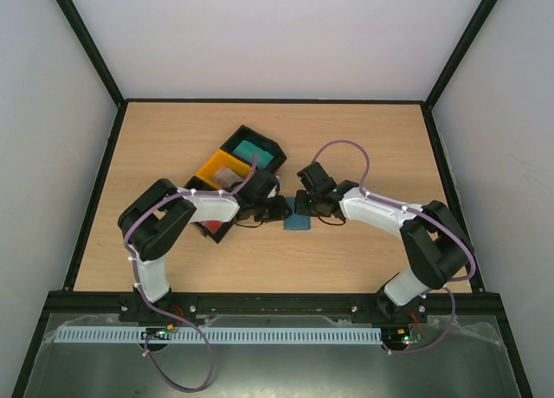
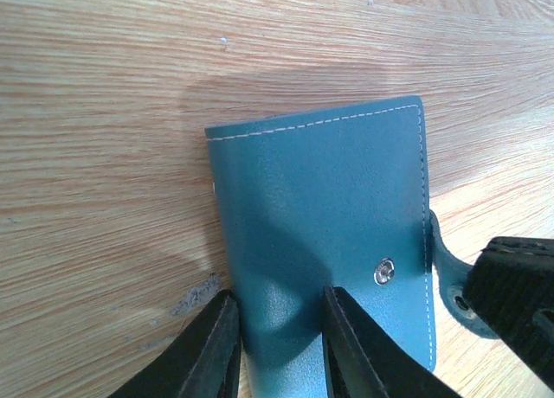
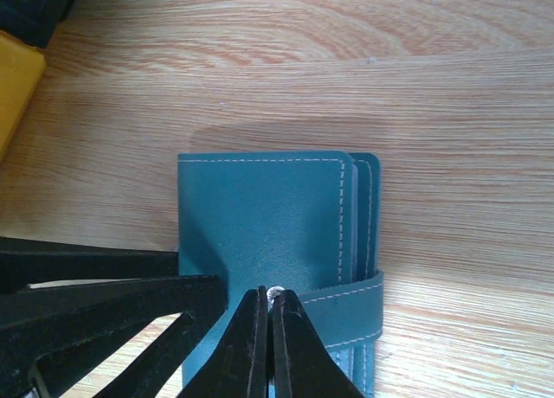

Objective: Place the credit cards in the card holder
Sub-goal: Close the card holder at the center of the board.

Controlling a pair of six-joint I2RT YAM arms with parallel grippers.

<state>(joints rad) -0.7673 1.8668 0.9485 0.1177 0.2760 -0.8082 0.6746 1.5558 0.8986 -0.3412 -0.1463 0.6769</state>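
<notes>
Pinning the slate-blue card holder (image 2: 320, 216) flat near the desk's middle with slightly parted fingers, the left gripper (image 2: 280, 296) seemingly steadies it so the right gripper (image 3: 270, 294), pinched on its snap tab (image 3: 346, 298), can tug it open.

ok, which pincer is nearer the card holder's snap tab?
Right. The right pincer is closed on the end of the snap tab. The left pincer straddles the card holder at its edge, away from the tab.

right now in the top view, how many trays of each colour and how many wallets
black trays: 2 (the nearer one partly hidden under the left arm)
yellow trays: 1
card holder: 1
total: 4
</notes>
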